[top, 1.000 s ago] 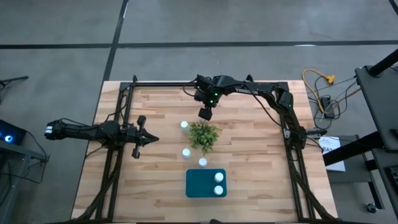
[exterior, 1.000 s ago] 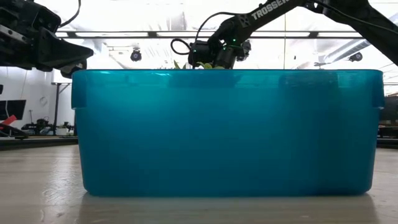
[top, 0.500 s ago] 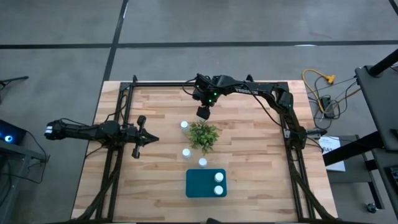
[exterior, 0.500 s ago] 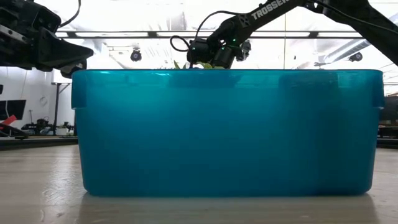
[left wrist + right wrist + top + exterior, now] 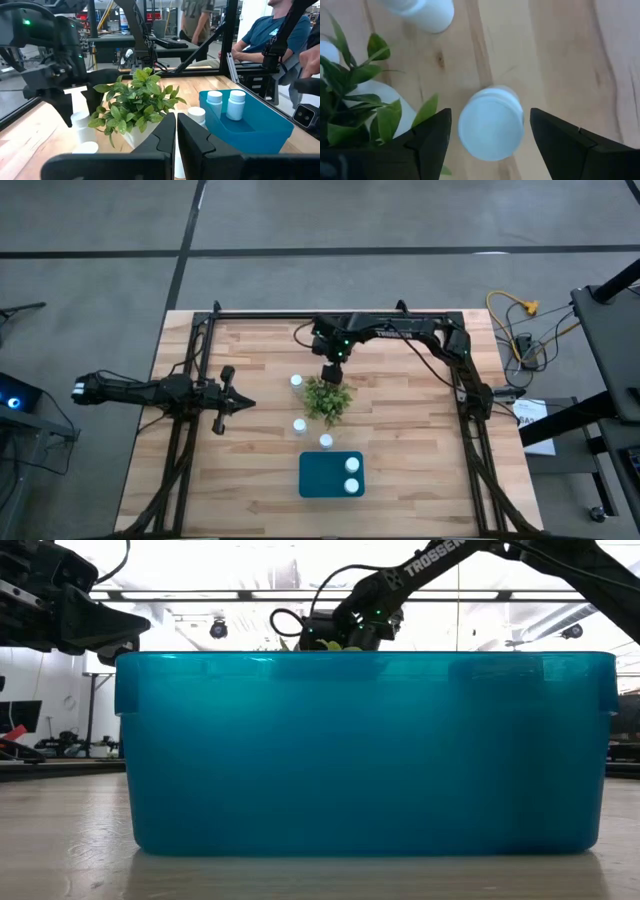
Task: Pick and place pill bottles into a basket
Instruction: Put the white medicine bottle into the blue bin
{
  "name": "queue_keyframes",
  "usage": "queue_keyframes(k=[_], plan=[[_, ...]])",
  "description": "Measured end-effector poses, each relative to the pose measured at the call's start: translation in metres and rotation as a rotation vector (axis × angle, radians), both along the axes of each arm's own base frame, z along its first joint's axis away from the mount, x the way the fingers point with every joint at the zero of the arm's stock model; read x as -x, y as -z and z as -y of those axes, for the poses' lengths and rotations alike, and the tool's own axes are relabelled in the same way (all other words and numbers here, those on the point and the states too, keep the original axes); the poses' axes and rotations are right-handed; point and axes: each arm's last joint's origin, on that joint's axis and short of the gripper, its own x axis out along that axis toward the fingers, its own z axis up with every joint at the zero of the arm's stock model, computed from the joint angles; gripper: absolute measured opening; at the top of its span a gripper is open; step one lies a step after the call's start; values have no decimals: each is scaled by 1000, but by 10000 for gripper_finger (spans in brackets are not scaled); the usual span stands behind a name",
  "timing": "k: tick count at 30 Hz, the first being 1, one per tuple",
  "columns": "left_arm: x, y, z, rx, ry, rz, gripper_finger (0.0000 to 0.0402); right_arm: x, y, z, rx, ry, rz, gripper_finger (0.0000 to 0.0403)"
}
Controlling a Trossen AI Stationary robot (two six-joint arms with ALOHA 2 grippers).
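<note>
The right pincer (image 5: 490,137) stands open directly above a white pill bottle (image 5: 491,130) upright on the desk (image 5: 560,60), one finger on each side of the cap and neither touching; the plant (image 5: 355,100) is just beside it. A straight descent, closing only below the cap, appears advisable. Farther off, the basket (image 5: 318,475) holds two bottles; the left pincer (image 5: 176,135) waits closed and empty at the desk's left.
</note>
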Motion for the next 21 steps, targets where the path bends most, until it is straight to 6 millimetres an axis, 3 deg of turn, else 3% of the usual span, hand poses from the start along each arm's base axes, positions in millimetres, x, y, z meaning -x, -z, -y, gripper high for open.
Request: queue_keyframes(k=[12,21], plan=[[0,0,0,0,0,0,1,0,1,-2,-5,6,-7,247],[0,0,0,0,0,0,1,1,1,-2,-6,-7,-8,177]])
